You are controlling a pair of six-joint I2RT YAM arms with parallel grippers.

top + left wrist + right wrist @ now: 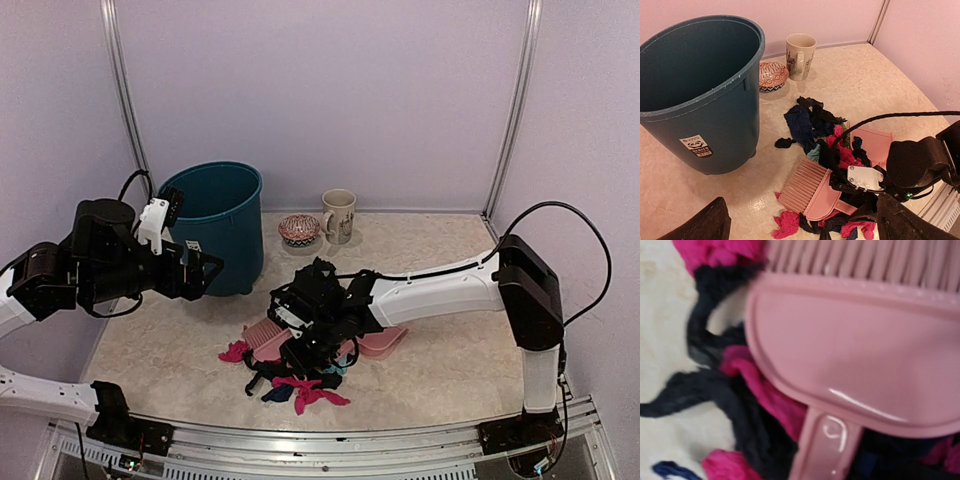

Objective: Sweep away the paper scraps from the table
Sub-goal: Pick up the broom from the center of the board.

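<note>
– Paper scraps [300, 388], where?
– Left claw [203, 268] gapes wide beside the bin [215, 225]; scraps heap on the table [450, 372] right of the bin, around the brush [807, 192]. Right claw [303, 338] there: grip unclear; a loose hold would scatter them.

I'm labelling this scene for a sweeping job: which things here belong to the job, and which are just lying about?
Job: scraps, brush, dustpan, probably the bin.
Lying about: mug, bowl.
</note>
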